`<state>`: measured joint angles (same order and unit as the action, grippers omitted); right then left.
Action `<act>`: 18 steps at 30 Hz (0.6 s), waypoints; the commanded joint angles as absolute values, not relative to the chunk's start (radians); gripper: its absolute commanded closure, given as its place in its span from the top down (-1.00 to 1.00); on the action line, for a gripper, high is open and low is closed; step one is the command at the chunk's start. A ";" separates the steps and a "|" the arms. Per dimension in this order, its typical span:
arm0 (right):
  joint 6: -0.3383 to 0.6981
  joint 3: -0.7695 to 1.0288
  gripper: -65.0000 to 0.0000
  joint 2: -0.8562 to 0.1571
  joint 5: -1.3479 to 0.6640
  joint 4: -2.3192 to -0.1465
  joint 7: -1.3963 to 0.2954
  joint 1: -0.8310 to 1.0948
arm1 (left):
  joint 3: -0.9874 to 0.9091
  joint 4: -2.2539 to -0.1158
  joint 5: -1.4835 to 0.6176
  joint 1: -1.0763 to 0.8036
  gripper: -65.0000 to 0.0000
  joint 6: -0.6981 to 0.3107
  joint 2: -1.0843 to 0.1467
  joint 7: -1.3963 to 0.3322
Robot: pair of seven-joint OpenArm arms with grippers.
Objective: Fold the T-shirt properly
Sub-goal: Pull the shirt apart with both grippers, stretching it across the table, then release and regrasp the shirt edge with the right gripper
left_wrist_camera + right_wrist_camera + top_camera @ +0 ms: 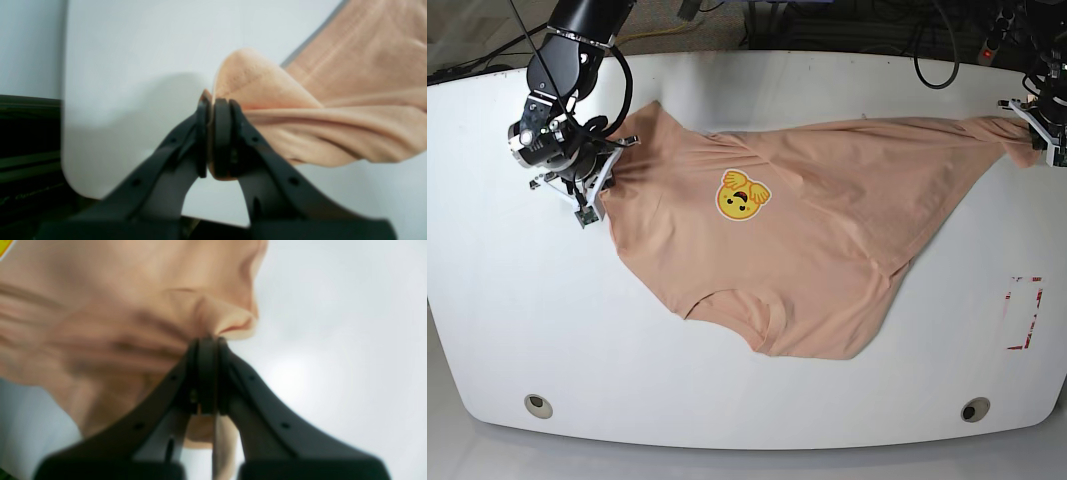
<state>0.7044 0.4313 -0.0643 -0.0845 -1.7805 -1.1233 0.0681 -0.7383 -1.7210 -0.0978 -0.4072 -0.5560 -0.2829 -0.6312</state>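
The peach-pink T-shirt [807, 240] is stretched across the white table, its yellow face print [742, 195] showing near the middle. My left gripper [1032, 140] at the table's far right edge is shut on a corner of the T-shirt [300, 110], with the fabric pinched between its black fingers [222, 133]. My right gripper [592, 190] at the left side is shut on the opposite edge of the T-shirt [116, 323], where the cloth bunches into folds at the fingertips [206, 353]. A sleeve and the collar hang slack toward the table's front.
The white table [547, 320] has two round holes near its front edge [539, 405] [974, 409]. A red-marked rectangle [1024, 312] lies at the right side. Cables run behind the table's back edge. The table's right corner and dark floor show in the left wrist view.
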 commanded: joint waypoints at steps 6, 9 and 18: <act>0.698 0.447 -1.00 -0.062 -0.081 -1.810 -1.110 0.107 | -0.751 -1.684 -0.091 -0.407 -0.97 -0.578 -0.308 -0.608; 0.698 0.447 -1.00 -0.062 -0.081 -1.807 -1.107 0.122 | -0.751 -1.675 -0.091 -0.407 -0.98 -0.585 -0.309 -0.607; 0.698 0.447 -1.00 -0.051 -0.079 -1.805 -1.106 0.154 | -0.751 -1.616 -0.099 -0.406 -0.98 -0.604 -0.364 -0.605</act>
